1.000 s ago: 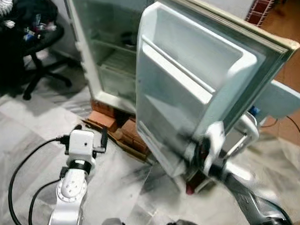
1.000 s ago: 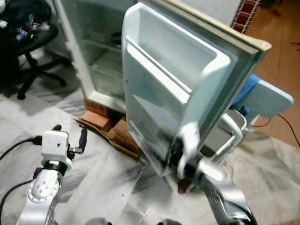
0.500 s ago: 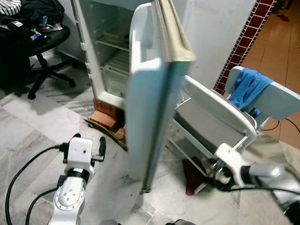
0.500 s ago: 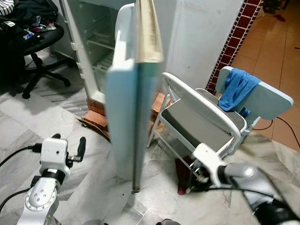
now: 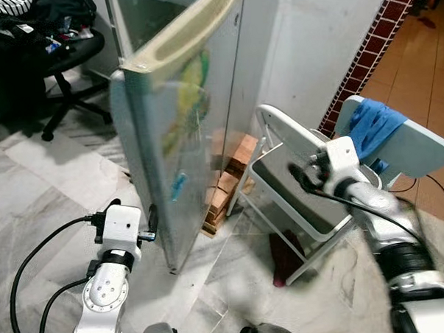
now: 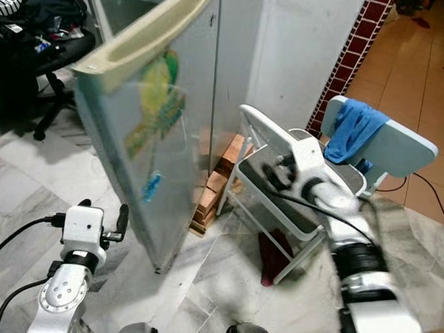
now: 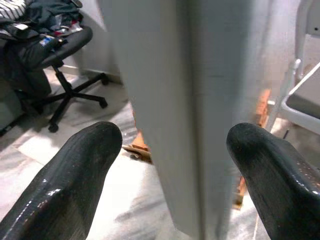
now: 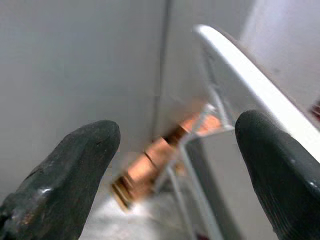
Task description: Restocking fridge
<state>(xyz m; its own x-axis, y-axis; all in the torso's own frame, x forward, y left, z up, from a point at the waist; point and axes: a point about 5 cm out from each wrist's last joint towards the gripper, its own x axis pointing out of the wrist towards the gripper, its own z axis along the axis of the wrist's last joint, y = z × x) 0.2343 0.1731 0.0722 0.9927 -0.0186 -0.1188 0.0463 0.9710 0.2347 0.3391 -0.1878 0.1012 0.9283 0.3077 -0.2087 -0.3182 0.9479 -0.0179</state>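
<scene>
The fridge door [image 5: 172, 132], partly swung shut, stands on edge just ahead of the left pincer [image 7: 170, 170], its fingers [image 7: 75, 175] spread apart, that arm low near the floor [image 5: 32, 197]. The right pincer [image 5: 302, 179], fingers parted and empty, is beside the white folding chair [image 5: 310, 170], arm bent.

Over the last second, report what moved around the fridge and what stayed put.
The fridge door swung from wide open toward shut, its outer face now showing. The right gripper left the door's lower edge and moved level, open, before the white chair. The left gripper stayed low and open.
</scene>
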